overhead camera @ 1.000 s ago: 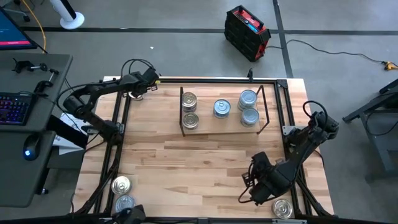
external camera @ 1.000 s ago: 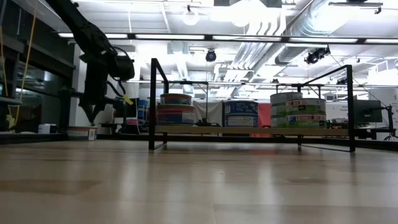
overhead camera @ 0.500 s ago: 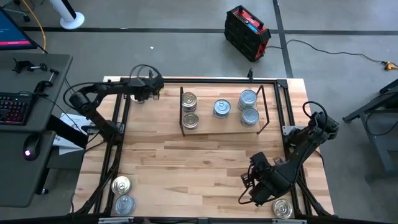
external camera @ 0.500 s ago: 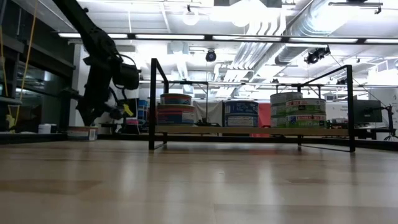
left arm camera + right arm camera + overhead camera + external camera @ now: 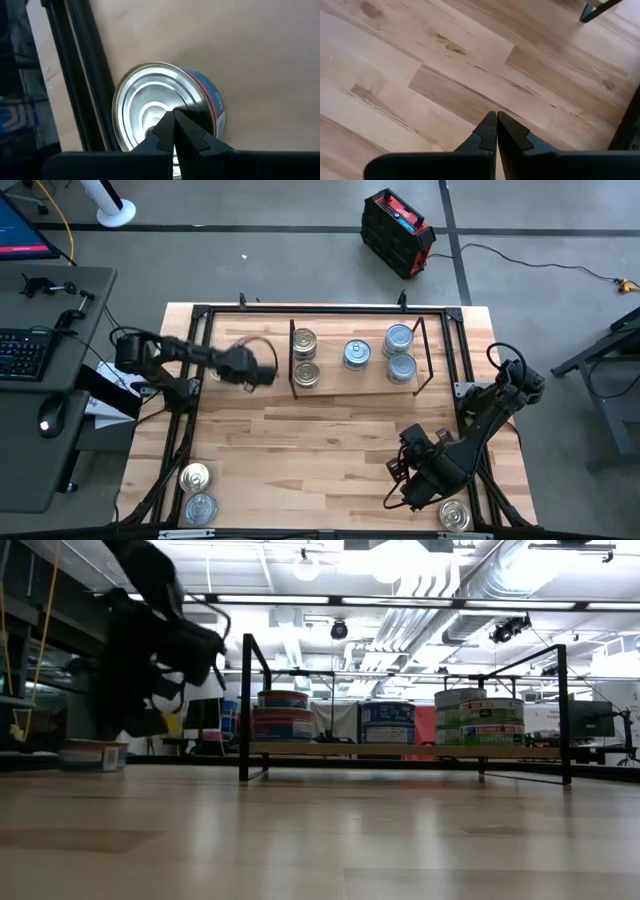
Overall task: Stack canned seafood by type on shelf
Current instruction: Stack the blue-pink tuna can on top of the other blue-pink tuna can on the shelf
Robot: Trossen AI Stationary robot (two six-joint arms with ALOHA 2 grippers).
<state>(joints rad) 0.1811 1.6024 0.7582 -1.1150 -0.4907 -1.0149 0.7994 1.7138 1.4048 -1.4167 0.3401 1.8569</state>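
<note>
Wooden worktop [image 5: 330, 440] framed in black, in a workshop with a grey floor. Near its far edge, the shelf [image 5: 355, 385]: a light-wood board between thin black brackets, loaded with five tins [image 5: 356, 355] seen from above, two at the left end, one blue-lidded in the middle, two at the right end. From table height, stacked two high at left and right. Two more tins [image 5: 197, 491] at the near left corner, one [image 5: 455, 515] at the near right corner. Left gripper [image 5: 262, 374] just left of the shelf, fingers pressed together, with a silver-lidded, blue-labelled tin [image 5: 165, 112] beyond the tips, beside a black rail. Right gripper [image 5: 496, 119] closed and empty, low over bare wood near the front right.
</note>
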